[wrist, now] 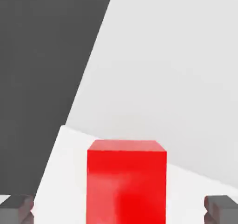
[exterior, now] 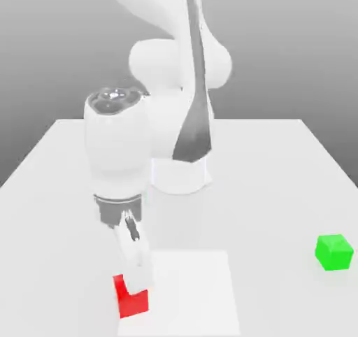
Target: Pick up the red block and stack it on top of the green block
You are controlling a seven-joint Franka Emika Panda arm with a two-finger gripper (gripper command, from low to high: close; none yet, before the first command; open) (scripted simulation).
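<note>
White table, 1 brighter square patch.

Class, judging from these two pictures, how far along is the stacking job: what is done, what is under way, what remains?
Done: the gripper has reached the red block. In hand: its fingers stand open on either side of the block, apart from it, so nothing is gripped yet. Left: closing, lifting, and carrying the block to the green block, which sits apart toward the exterior view's right, with nothing on it.

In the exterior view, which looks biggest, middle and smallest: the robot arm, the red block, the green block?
1. Robot arm, by far the biggest.
2-3. Red block and green block look alike; the fingers hide part of the red one, so no ranking.
</note>
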